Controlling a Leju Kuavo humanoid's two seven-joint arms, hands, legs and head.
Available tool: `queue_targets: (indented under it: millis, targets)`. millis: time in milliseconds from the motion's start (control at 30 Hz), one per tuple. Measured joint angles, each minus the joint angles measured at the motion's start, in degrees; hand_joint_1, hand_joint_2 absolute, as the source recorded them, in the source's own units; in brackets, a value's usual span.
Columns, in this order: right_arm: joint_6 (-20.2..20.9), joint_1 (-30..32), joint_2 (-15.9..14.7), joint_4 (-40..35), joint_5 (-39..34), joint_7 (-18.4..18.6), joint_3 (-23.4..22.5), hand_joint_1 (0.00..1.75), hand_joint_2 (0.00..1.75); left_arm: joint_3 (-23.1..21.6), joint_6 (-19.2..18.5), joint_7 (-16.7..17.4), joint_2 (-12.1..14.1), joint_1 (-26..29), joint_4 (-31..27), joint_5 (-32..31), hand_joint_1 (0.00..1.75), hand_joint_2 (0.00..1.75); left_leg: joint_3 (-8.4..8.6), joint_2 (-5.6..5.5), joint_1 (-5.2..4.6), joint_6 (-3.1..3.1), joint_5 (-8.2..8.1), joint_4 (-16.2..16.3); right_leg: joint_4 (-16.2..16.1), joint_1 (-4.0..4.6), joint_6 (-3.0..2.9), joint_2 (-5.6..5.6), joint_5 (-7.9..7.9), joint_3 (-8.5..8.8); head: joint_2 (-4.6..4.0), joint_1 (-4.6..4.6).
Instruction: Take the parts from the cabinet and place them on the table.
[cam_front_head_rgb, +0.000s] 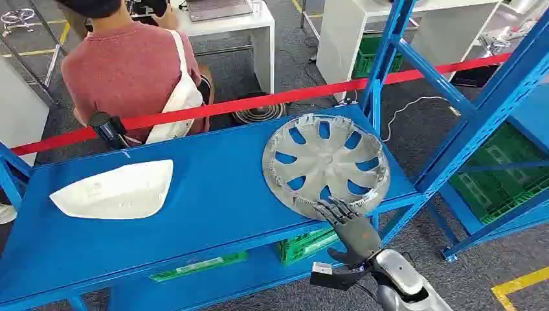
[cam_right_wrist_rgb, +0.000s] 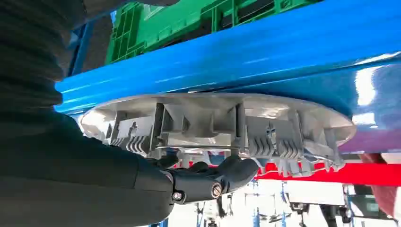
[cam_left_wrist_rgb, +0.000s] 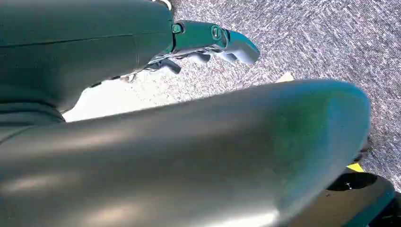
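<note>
Silver hubcap (cam_front_head_rgb: 325, 164) flat on blue shelf (cam_front_head_rgb: 213, 194), near front-right corner, rim just over front edge. Right hand (cam_front_head_rgb: 343, 223) at that rim, fingers (cam_right_wrist_rgb: 231, 170) spread, tips touching hubcap's underside clips; firm grip, cannot tell. Blue upright (cam_front_head_rgb: 382, 58) close behind hubcap. White cover part (cam_front_head_rgb: 116, 190) lies well apart, open shelf between. Left hand (cam_left_wrist_rgb: 208, 42) hangs over grey carpet, fingers loosely apart, holding nothing. Red tape (cam_front_head_rgb: 259, 103) behind shelf, person (cam_front_head_rgb: 129, 71) seated beyond. Green crate (cam_front_head_rgb: 307, 243) on lower shelf.
</note>
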Motion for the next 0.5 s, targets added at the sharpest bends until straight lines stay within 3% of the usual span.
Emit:
queue_targets:
  millis: [500]
  targets:
    - [-1.29,-3.31,1.75,5.87,-0.11,-2.19,-0.61,0.00,1.75,0.00,-0.09,-0.15,-0.46,0.06,0.07,-0.26,0.00,0.00,0.05,0.01,0.00,0.00,0.00,0.00,0.00,0.00,0.00,0.00,0.01,0.05,0.00,0.00]
